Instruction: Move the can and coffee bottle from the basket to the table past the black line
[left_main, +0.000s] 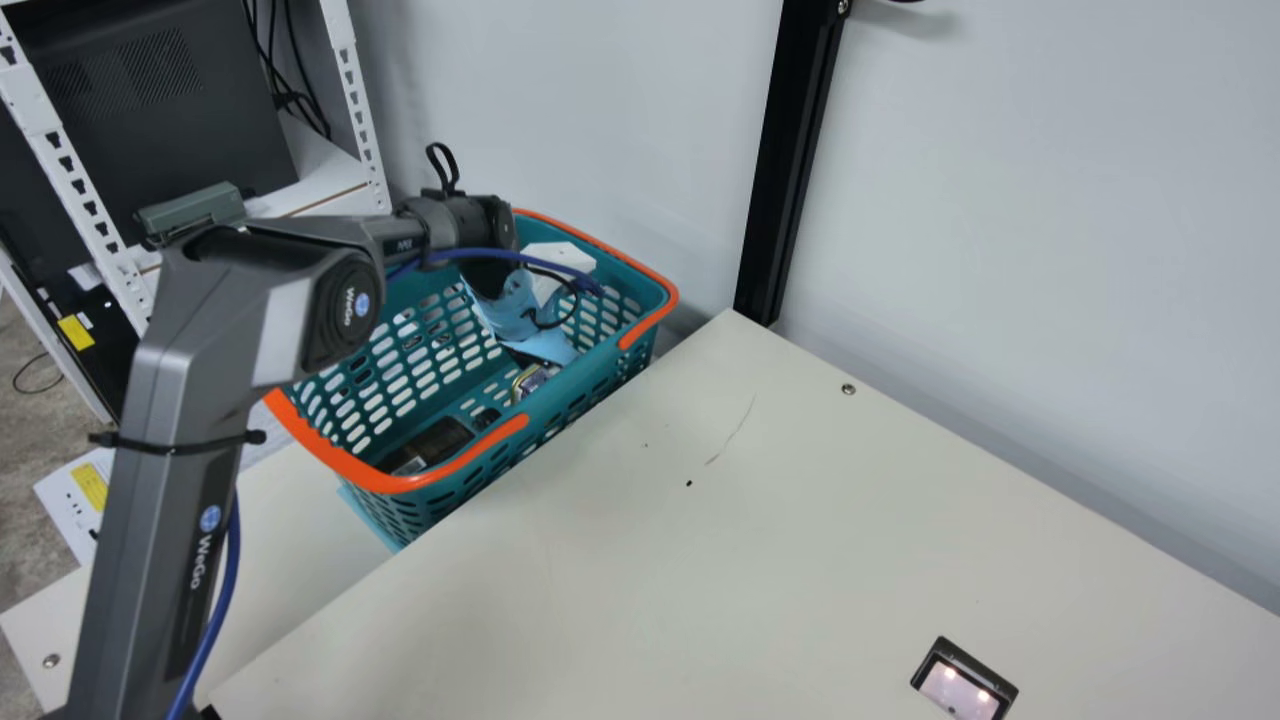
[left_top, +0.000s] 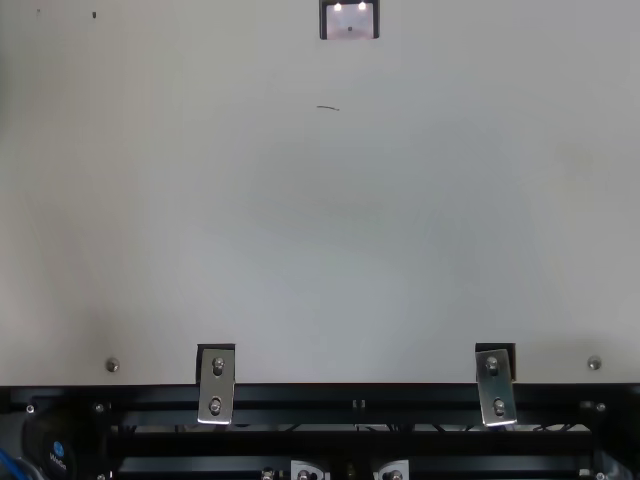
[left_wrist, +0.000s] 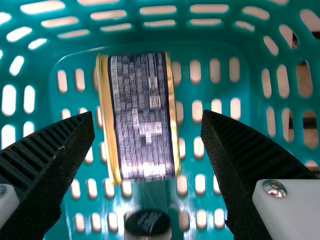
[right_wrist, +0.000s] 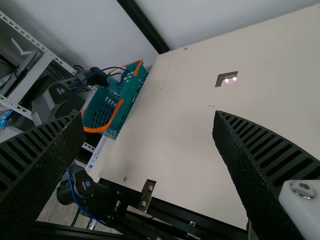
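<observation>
"At the bottom of the right wrist view, how's my right gripper (right_wrist: 148, 117)?"

"Its jaws stand well apart. And your left?"

"At upper left in the main view, my left gripper (left_main: 510, 312) points down into the basket (left_main: 470, 454), jaws spread wide above the can (left_wrist: 140, 117)."

"The coffee bottle (left_wrist: 148, 222)?"

"On the basket floor too, its dark cap just beside the can's end."

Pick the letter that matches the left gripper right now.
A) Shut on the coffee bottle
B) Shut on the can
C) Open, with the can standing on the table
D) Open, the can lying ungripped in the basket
D: in the left wrist view the left gripper has its fingers spread, with a gap to each side of the can, which lies in the basket.
</observation>
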